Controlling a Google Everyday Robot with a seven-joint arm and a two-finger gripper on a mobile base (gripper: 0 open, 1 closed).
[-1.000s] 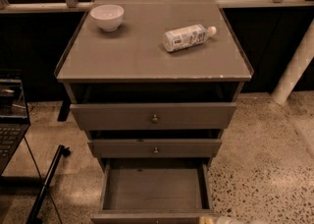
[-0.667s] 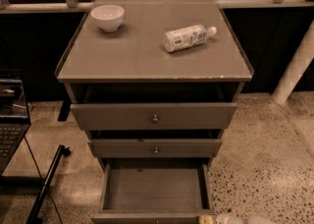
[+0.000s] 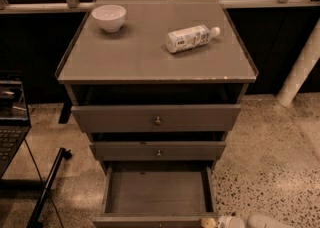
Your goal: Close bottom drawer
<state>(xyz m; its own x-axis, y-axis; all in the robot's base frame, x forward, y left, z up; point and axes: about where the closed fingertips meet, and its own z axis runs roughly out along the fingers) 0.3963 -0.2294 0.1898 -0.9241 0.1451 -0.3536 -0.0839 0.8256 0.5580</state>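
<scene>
The bottom drawer [image 3: 158, 193] of the grey-brown cabinet is pulled far out, and its empty box faces up. Its front edge [image 3: 150, 219] lies at the bottom of the view, and its knob is out of sight. The middle drawer [image 3: 158, 150] and the top drawer [image 3: 156, 118] each stand slightly out, each with a small round knob. My gripper [image 3: 225, 221] shows only as pale parts at the bottom right, just beside the drawer's front right corner.
On the cabinet top [image 3: 130, 57] stand a white bowl [image 3: 109, 17] at the back left and a plastic bottle [image 3: 191, 38] lying on its side. A laptop [image 3: 10, 122] on a stand is at the left. A white post [image 3: 300, 67] stands at the right.
My gripper has come further into view at the bottom right, beside the drawer's front corner. The drawers have not moved.
</scene>
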